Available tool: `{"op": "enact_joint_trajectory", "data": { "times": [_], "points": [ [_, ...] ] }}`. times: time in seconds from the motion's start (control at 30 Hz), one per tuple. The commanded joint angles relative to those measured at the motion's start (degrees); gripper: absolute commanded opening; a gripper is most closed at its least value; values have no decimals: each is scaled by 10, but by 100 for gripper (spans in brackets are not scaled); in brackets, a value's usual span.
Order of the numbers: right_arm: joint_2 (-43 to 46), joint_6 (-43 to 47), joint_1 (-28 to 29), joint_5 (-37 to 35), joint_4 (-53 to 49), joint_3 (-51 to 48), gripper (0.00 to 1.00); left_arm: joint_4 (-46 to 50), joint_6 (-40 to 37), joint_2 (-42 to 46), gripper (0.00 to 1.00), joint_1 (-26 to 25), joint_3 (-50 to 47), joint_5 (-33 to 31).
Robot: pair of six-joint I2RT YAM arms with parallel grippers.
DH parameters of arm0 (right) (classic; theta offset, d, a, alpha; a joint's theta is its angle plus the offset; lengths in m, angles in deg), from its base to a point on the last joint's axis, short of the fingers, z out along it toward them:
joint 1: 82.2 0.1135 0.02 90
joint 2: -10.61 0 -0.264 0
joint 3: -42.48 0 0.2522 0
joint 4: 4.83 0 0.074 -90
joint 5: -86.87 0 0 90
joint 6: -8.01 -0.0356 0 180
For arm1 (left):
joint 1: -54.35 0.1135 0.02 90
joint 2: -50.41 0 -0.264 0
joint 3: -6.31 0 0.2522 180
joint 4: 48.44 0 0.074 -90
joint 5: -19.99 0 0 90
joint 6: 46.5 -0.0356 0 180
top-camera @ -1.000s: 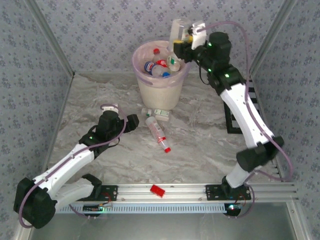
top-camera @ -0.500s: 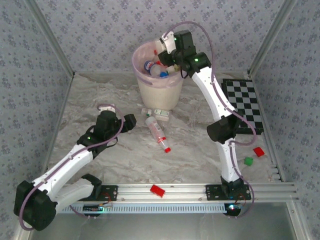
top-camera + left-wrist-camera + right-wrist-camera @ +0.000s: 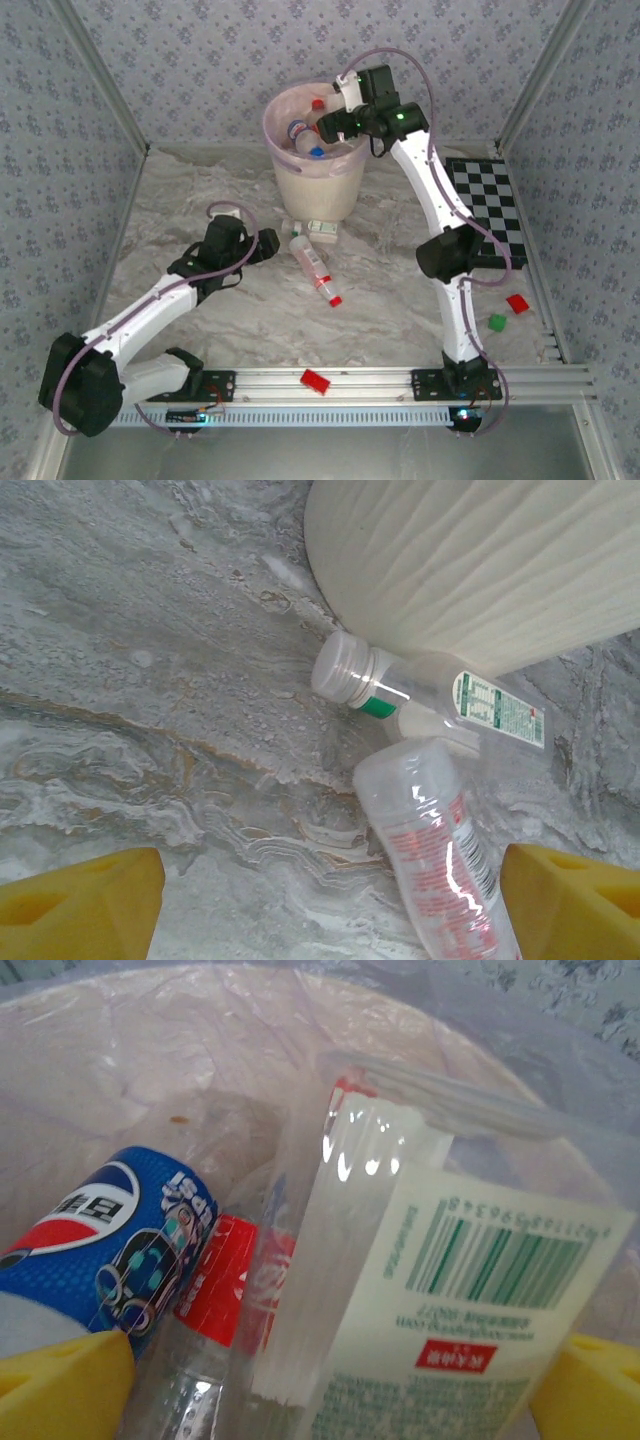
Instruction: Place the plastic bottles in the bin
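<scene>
Right wrist view: the right gripper has its yellow fingers spread wide, one in each lower corner. Between them lies a clear barcode-label bottle, slanting up toward 1 o'clock. I cannot tell whether the finger at 5 o'clock touches it. At its 9 o'clock lie a red-labelled bottle and a blue Pepsi bottle, all inside the pink bag.

From the left wrist, the left gripper is also spread wide and holds nothing, hanging above the marble table. A red-print bottle runs in between the fingers from 12 o'clock, nearer the right one. Beyond it, a green-banded bottle with a whitish cap lies against the foot of the bin.

From above, the right gripper hangs over the bin's rim at about 2 o'clock, above the bottles piled inside. The two loose bottles lie at the bin's 6 o'clock, and the left gripper sits at their 9 o'clock. A chequered board lies at the bin's 3 o'clock. At the board's 6 o'clock sit a red block and a green block.
</scene>
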Motion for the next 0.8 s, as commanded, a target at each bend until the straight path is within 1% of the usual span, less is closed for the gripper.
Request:
{"op": "enact_joint_trajectory", "data": {
  "times": [0.0, 0.13, 0.2, 0.33, 0.37, 0.47, 0.5, 0.53, 0.67, 0.77],
  "points": [
    [78, -19, 2, 29, -8, -37, 100, -20, 9, -13, 87, 2, 24, 21],
    [148, -27, -3, 52, 69, -128, 100, -22, 7, -21, 87, 2, 25, 25],
    [166, -31, -6, 54, 101, -160, 98, -23, 6, -24, 87, 1, 25, 25],
    [162, -48, -14, 52, 148, -169, 92, -27, 7, -29, 87, 2, 24, 32],
    [157, -51, -17, 55, 175, -169, 88, -27, 7, -30, 87, 1, 25, 33],
    [133, -85, -27, 66, 241, -163, 70, -28, 7, -30, 87, 1, 24, 35],
    [121, -91, -28, 68, 256, -152, 63, -27, 7, -29, 87, 1, 23, 35],
    [106, -94, -29, 66, 264, -136, 58, -26, 7, -27, 87, 1, 21, 35],
    [33, -100, -30, 57, 257, -37, 39, -26, 8, -19, 87, 1, 13, 33],
    [-32, -101, -29, 57, 212, 62, 31, -24, 8, -14, 87, 1, 9, 32]
  ]
}}
